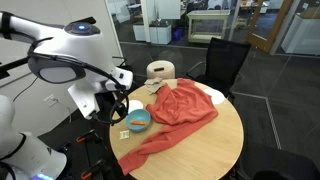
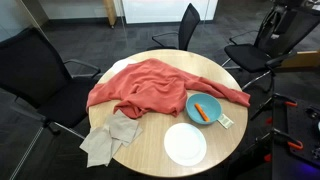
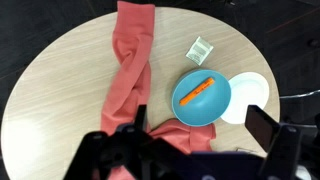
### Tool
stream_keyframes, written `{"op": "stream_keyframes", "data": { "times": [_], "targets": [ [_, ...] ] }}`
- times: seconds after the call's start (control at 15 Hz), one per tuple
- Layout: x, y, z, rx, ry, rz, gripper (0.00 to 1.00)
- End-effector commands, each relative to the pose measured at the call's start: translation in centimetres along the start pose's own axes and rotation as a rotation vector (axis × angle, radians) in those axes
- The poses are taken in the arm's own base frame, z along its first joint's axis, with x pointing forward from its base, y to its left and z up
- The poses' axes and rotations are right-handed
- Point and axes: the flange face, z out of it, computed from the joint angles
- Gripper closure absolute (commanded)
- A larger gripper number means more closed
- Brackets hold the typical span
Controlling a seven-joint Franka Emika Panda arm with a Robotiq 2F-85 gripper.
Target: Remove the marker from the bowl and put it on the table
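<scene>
Orange marker point(image 3: 199, 90) lies inside the teal bowl point(image 3: 190, 110), across its bottom and a little slanted, and nothing touches it. In an exterior view the marker point(image 2: 203, 110) is seen in the same place, in the bowl point(image 2: 194, 100), which stands near the edge of the round desk point(image 2: 150, 155).

In the wrist view the two dark fingers point(image 3: 263, 125) stand wide apart and hold nothing. One is over the red cloth and the other is beyond the white plate, and the bowl shows in the gap between them. They are above the desk point(image 3: 60, 80) and do not touch the bowl or the marker. In an exterior view the fingers point(image 1: 112, 105) hang over the desk edge, close to the bowl point(image 1: 139, 121).

A white plate point(image 3: 252, 95) lies just beside the bowl, and its rim seems to touch it. A small greenish packet point(image 3: 201, 50) lies on the wood, near the bowl but apart from it. The red cloth point(image 3: 130, 60) runs as a long band over the desk and reaches the bowl's side. In an exterior view a beige cloth point(image 2: 110, 138) lies next to the red cloth point(image 2: 150, 85) and partly hangs over the desk edge. A beige stool point(image 1: 160, 72) stands at the far side of the desk point(image 1: 220, 140), well apart from the bowl.
</scene>
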Motion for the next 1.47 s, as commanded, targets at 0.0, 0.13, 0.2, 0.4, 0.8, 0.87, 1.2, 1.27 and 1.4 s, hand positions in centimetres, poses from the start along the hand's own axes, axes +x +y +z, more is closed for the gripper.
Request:
{"op": "stream_keyframes", "data": {
  "times": [0.0,0.13,0.2,0.4,0.8,0.87,1.2,1.27,1.4],
  "targets": [
    [0.0,0.0,0.0,0.000,-0.001,0.000,0.00],
    [0.0,0.0,0.0,0.000,-0.001,0.000,0.00],
    [0.0,0.0,0.0,0.000,-0.001,0.000,0.00],
    [0.0,0.0,0.0,0.000,-0.001,0.000,0.00],
    [2.3,-2.9,1.9,-0.034,-0.006,0.040,0.00],
    [3.0,-3.9,2.5,-0.037,-0.008,0.052,0.00],
    [6.2,-8.5,6.2,-0.067,-0.008,0.123,0.00],
    [6.7,-9.2,6.9,-0.076,-0.003,0.141,0.00],
    [7.7,-10.4,8.6,-0.091,0.011,0.203,0.00]
  ]
}}
